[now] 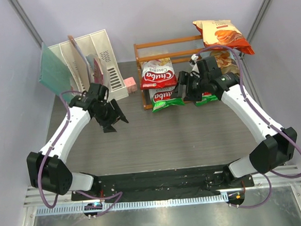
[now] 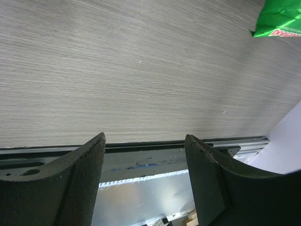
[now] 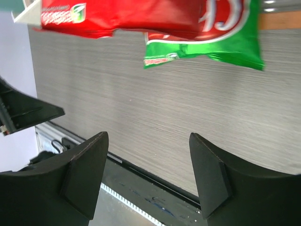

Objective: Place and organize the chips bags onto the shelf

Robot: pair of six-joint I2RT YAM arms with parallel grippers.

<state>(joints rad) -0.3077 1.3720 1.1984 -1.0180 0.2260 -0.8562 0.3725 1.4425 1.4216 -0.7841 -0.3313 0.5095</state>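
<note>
Shelf: orange-brown wooden rack with slatted tiers (image 1: 171, 40), at the far side of the grey wood-grain surface (image 1: 167, 137).
Top tier: cream and orange-red glossy chips bag (image 1: 222, 35), lying at the right end and hanging over it.
Middle: red glossy "Chuba" bag (image 1: 158, 73), upright, left of centre.
Bottom: green glossy "Chuba" bag (image 1: 166, 100), directly under the red one, its front edge jutting out over the surface. A second green bag (image 1: 207, 97) lies to its right, mostly hidden by the right arm.
Left fingers (image 2: 80, 183): spread apart, nothing between them, well apart from the shelf, near the white plastic file organizer (image 1: 92, 57).
Right fingers (image 3: 84, 179): spread apart, empty, just in front of the red and green bags.
Step in hand: probably tidying, since no loose bag shows on the surface.
Next move: likely the right arm squaring up a crooked bag. That calls for a light grasp on a bag edge without dislodging its neighbours.
</note>
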